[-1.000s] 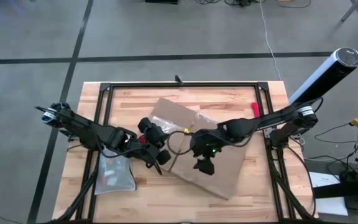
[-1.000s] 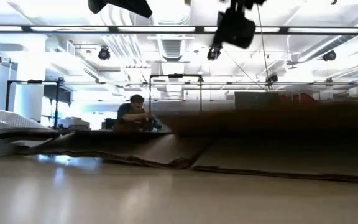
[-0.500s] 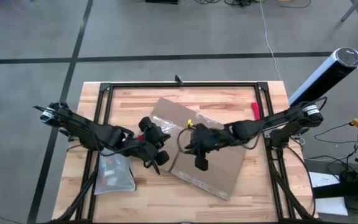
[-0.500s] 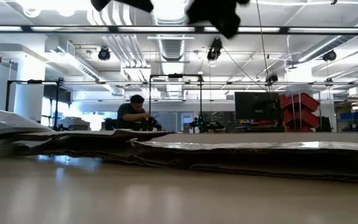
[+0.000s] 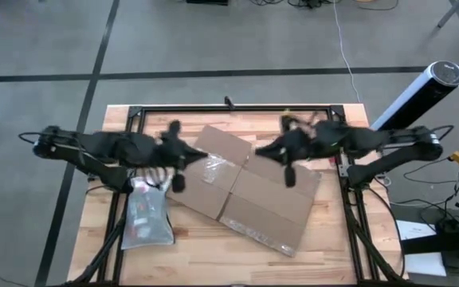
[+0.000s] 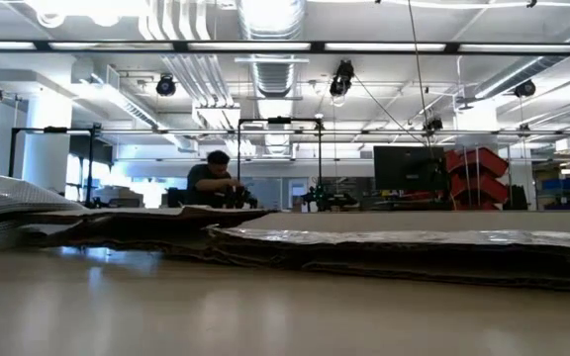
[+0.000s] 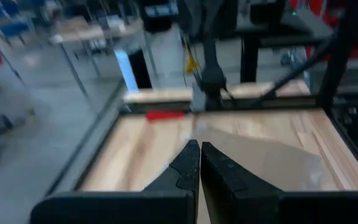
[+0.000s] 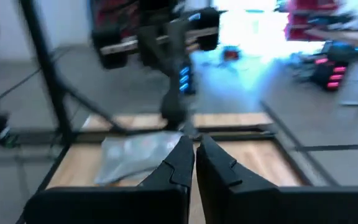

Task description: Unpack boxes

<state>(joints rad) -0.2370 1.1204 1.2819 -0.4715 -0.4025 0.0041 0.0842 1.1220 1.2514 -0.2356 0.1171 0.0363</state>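
Left claw [image 7: 199, 163]: closed, empty, raised over the flattened brown corrugated cardboard box's [image 5: 253, 195] left edge.
Right claw [image 8: 194, 163]: closed, empty, raised over the box's right half.
Risk: with nothing gripped, a descending claw could shove the box onto the translucent grey-white zip pouch [image 5: 148, 219] just left of it.
Box: lies flat mid-tabletop [image 5: 333, 255], skewed, flaps spread, clear tape glinting.
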